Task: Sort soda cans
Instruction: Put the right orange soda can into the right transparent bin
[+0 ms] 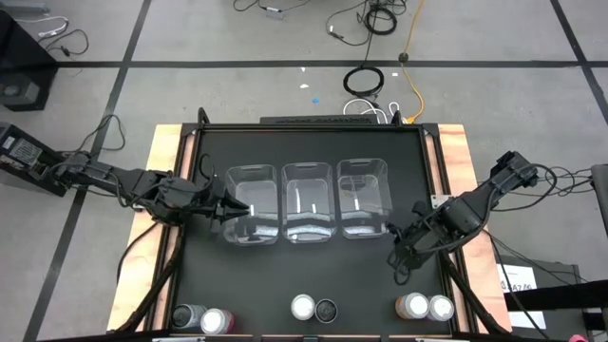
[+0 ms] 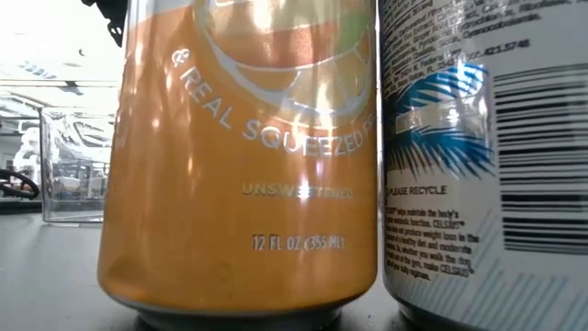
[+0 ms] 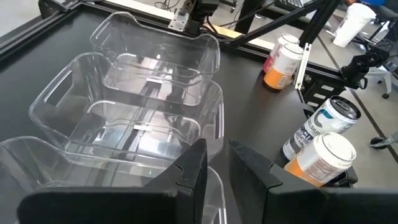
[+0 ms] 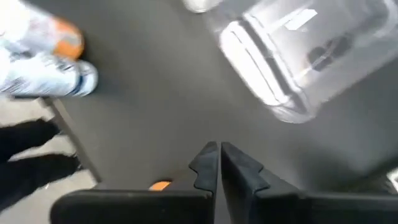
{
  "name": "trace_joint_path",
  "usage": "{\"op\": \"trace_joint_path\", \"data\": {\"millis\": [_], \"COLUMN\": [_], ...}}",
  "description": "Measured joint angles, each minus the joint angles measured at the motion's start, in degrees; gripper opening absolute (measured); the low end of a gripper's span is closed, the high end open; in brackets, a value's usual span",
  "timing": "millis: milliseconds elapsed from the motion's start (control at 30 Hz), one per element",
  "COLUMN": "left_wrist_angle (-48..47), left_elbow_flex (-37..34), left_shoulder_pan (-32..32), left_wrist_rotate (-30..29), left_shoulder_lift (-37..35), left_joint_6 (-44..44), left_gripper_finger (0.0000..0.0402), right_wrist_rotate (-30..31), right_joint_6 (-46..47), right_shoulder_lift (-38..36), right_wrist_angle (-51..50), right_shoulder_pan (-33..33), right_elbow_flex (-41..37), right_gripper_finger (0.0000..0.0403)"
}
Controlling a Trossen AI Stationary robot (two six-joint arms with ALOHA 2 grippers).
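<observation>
Soda cans stand upright in pairs along the table's near edge: a left pair (image 1: 201, 319), a middle pair (image 1: 313, 308) and a right pair (image 1: 426, 307). The low view shows the middle pair close up, an orange can (image 2: 239, 156) beside a white can with a barcode (image 2: 478, 156). My left gripper (image 1: 228, 211) (image 3: 216, 165) hovers at the left bin's left wall, fingers nearly together, holding nothing. My right gripper (image 1: 399, 274) (image 4: 219, 165) points down over bare table between the right bin and the right pair, shut and empty.
Three clear plastic bins (image 1: 309, 201) stand side by side in the middle of the black table (image 1: 285, 275); nothing shows inside them. Wooden rails run along the table's left and right edges. Cables lie on the floor beyond the far edge.
</observation>
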Motion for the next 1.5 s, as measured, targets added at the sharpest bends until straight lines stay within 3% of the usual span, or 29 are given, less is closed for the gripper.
{"op": "trace_joint_path", "data": {"millis": [267, 533, 833, 1000, 1200, 1500], "left_wrist_angle": [0.02, 0.02, 0.04, 0.04, 0.07, 0.13], "left_elbow_flex": [0.00, 0.00, 0.00, 0.00, 0.00, 0.00], "left_shoulder_pan": [0.00, 0.00, 0.02, 0.00, 0.02, 0.02], "left_wrist_rotate": [0.00, -0.02, -0.01, -0.01, -0.94, -1.75], "left_shoulder_lift": [0.00, 0.00, -0.01, 0.00, -0.01, -0.02], "left_joint_6": [-0.04, -0.33, -0.37, -0.39, -0.38, -0.42], "left_gripper_finger": [0.0073, 0.0073, 0.0073, 0.0073, 0.0073, 0.0073], "right_wrist_rotate": [1.42, 1.32, 1.01, -1.17, -2.64, -12.68], "right_joint_6": [7.77, 11.07, 7.42, 7.68, 1.01, -5.88], "right_shoulder_lift": [0.00, 0.00, 0.00, 0.00, 0.00, 2.41], "right_wrist_angle": [-6.28, -7.12, -7.11, -4.96, -4.71, -4.49], "right_shoulder_pan": [-0.14, -0.14, -0.14, -0.14, -0.02, 4.15], "right_elbow_flex": [0.00, 0.00, -0.02, -0.04, -0.04, -0.04], "right_gripper_finger": [0.0104, 0.0243, 0.0391, 0.0382, 0.0379, 0.0378]}}
